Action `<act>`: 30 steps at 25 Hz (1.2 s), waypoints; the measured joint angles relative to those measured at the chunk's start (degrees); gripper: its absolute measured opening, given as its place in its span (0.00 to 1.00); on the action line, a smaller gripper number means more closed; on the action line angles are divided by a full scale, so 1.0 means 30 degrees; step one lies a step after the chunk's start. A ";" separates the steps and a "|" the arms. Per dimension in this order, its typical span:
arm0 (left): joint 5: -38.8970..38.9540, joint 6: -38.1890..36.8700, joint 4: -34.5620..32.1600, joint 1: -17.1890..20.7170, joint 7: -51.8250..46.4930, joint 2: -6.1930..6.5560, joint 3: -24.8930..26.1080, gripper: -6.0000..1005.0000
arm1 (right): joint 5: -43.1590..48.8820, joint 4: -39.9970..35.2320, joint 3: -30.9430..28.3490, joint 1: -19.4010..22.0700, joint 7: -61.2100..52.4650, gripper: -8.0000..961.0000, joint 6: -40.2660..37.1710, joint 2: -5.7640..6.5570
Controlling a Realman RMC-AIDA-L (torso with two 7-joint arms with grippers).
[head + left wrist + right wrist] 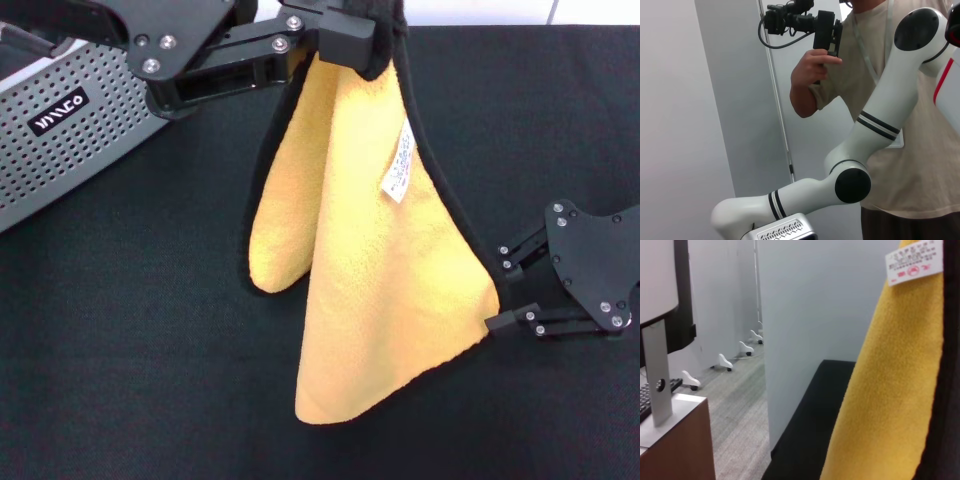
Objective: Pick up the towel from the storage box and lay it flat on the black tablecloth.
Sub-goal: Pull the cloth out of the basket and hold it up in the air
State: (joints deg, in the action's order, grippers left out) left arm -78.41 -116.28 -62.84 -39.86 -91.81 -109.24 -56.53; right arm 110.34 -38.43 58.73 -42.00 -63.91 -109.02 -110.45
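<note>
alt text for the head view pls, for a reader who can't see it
The left end effector holds the yellow-orange towel up by one corner, so it hangs folded above the black tablecloth. The right end effector is at the towel's lower right edge. The grey perforated storage box sits at upper left.

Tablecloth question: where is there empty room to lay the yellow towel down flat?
The black tablecloth is bare between the grey box and the hanging towel, and along the near edge. It is crowded on the right side, where the right pincer meets the towel's edge, and up top, where the left pincer holds it.
</note>
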 joint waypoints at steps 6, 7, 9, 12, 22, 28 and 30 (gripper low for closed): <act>-0.0006 0.0000 0.0000 -0.0008 0.0017 0.0001 0.0007 0.01 | 0.0054 -0.0021 -0.0008 0.0023 -0.0067 0.29 0.0245 0.0052; -0.0006 0.0000 0.0000 -0.0009 0.0017 0.0001 0.0007 0.01 | 0.0055 -0.0021 -0.0009 0.0025 -0.0087 0.28 0.0252 0.0058; -0.0006 0.0000 -0.0001 -0.0013 0.0017 0.0000 0.0008 0.01 | 0.0060 -0.0023 -0.0009 0.0025 -0.0142 0.27 0.0275 0.0075; -0.0002 0.0001 0.0000 -0.0014 0.0017 0.0001 0.0007 0.01 | 0.0102 -0.0023 -0.0009 0.0056 -0.0212 0.25 0.0361 0.0098; 0.0045 0.0001 0.0000 -0.0014 0.0017 0.0001 0.0007 0.01 | 0.0135 -0.0022 -0.0007 0.0270 -0.0231 0.22 0.0540 0.0113; 0.0106 0.0001 0.0000 -0.0004 0.0018 0.0001 0.0009 0.01 | 0.0134 -0.0021 -0.0008 0.0274 -0.0266 0.22 0.0779 0.0107; 0.0116 0.0001 0.0000 0.0015 0.0017 0.0000 0.0040 0.01 | 0.0131 -0.0021 -0.0007 0.0273 -0.0276 0.22 0.0789 0.0107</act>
State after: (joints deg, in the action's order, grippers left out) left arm -78.07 -116.28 -62.84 -39.82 -91.75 -109.24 -56.41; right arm 110.74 -38.49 58.71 -41.18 -64.74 -106.65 -110.13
